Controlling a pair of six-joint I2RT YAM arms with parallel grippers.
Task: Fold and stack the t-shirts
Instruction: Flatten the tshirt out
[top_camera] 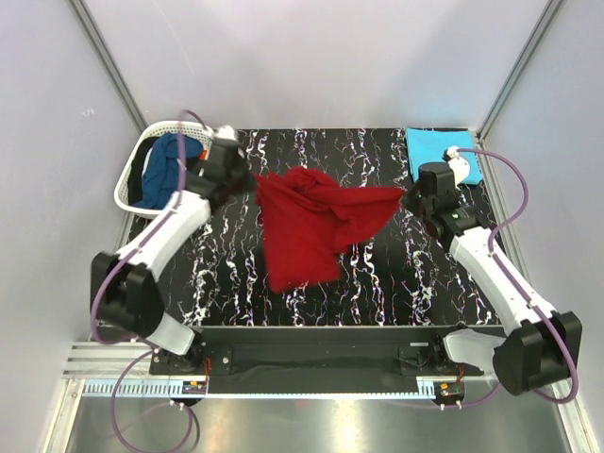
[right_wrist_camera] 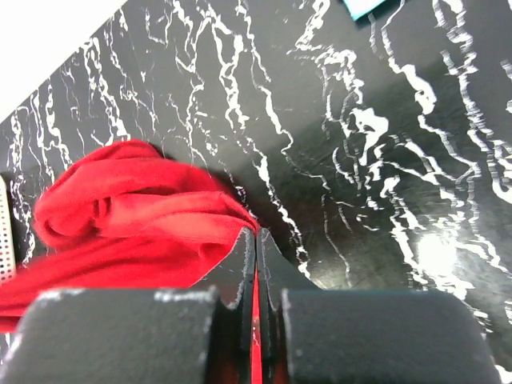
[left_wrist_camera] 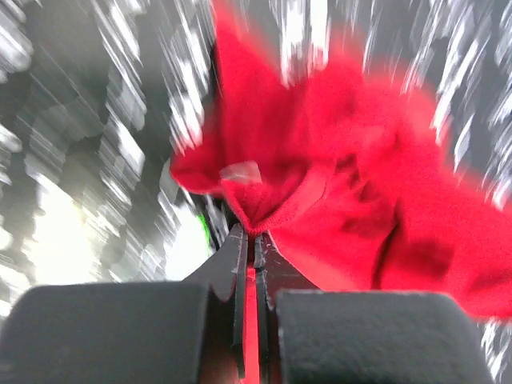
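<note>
At the far left corner of the black marbled table (top_camera: 377, 283), a white lattice basket (top_camera: 130, 184) holds the dark blue t-shirt (top_camera: 162, 172), bunched up with cloth reaching the rim. Just right of the basket, the left gripper (top_camera: 251, 179) (left_wrist_camera: 250, 236) reaches over the far part of the table, its jaws pressed together on the red t-shirt (top_camera: 307, 226) (left_wrist_camera: 360, 200) (right_wrist_camera: 136, 208). The left wrist view is smeared by blur, but a hem of red cloth appears to be pinched at the fingertips, with a red strip showing in the slit between them.

The red t-shirt sits crumpled at the middle of the table. Its far edge is drawn out between the two arms and its bulk trails toward the near side in a rumpled sheet. At the garment's right corner, the right gripper (top_camera: 407, 198) (right_wrist_camera: 256, 236) is clamped tight on the cloth. In the right wrist view a thin line of red shows between its fingers, and the shirt bunches in soft folds to the left of them.

In the far right corner, the turquoise t-shirt (top_camera: 439, 154) (right_wrist_camera: 372, 6) lies flat as a tidy folded rectangle, apart from the red one and just beyond the right arm's wrist; only a sliver of it reaches the top edge of the right wrist view
</note>
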